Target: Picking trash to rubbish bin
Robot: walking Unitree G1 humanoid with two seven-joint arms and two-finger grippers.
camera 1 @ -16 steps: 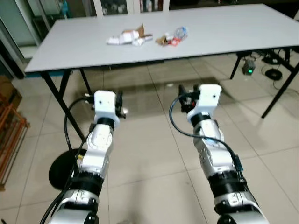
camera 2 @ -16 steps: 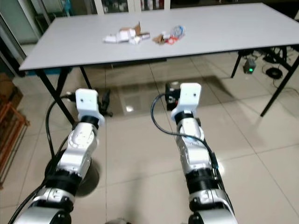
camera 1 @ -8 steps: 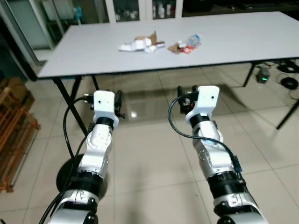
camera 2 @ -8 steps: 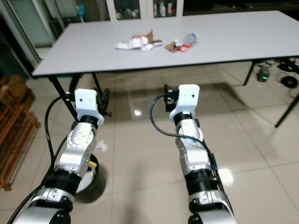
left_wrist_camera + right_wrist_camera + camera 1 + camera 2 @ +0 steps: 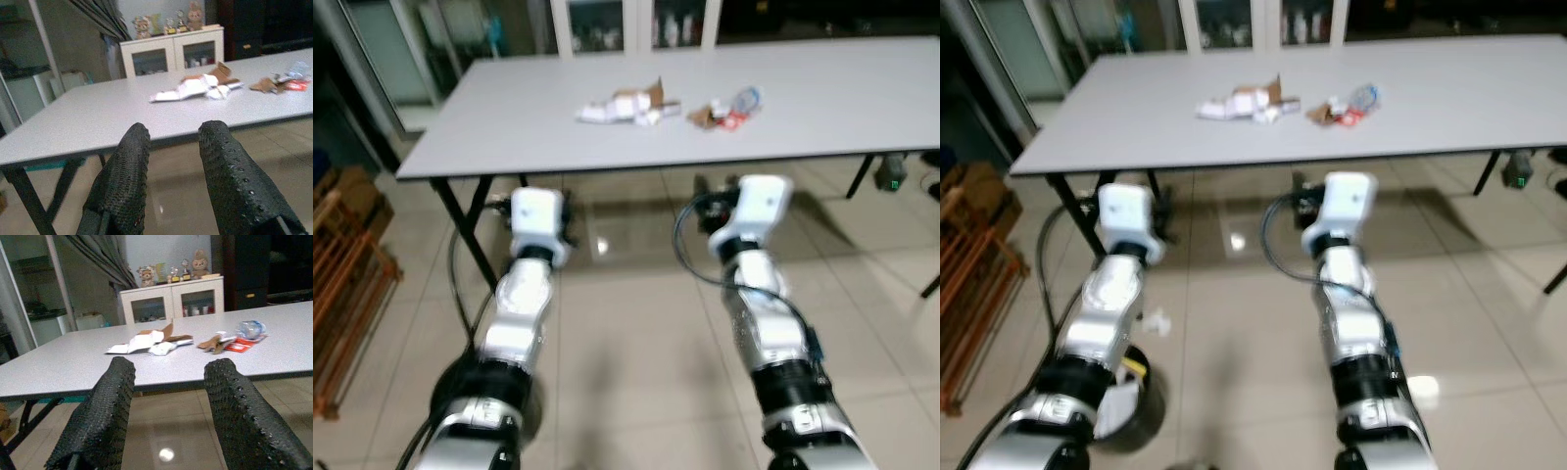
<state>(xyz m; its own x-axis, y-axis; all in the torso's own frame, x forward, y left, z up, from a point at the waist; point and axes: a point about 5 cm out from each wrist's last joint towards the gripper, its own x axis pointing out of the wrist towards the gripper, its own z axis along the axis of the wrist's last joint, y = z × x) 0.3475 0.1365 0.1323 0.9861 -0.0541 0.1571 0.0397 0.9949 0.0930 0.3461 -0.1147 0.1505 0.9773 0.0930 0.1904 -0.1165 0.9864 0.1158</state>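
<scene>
Both arms raised side by side in front of the grey table (image 5: pixel 822 108), short of its near edge. Left gripper (image 5: pixel 173 161) and right gripper (image 5: pixel 168 401) spread apart, holding nothing. Trash lying mid-table: white paper and cardboard scraps (image 5: pixel 625 106), beside them a crushed plastic bottle (image 5: pixel 744 98); black bin (image 5: pixel 1121 401) on the floor by the left arm.

My head cameras are soft all over, with motion blur smearing both arms and the table (image 5: pixel 822 108) edge. Light falls from above: the tabletop reads bright and even, and a small white glare spot sits on the glossy floor tiles (image 5: pixel 1237 238) under it. The far background goes nearly black. Both wrist feeds are dimmer and grainy (the right one a touch sharper); the left gripper (image 5: pixel 173 142) and right gripper (image 5: pixel 168 377) loom close and slightly out of focus.
</scene>
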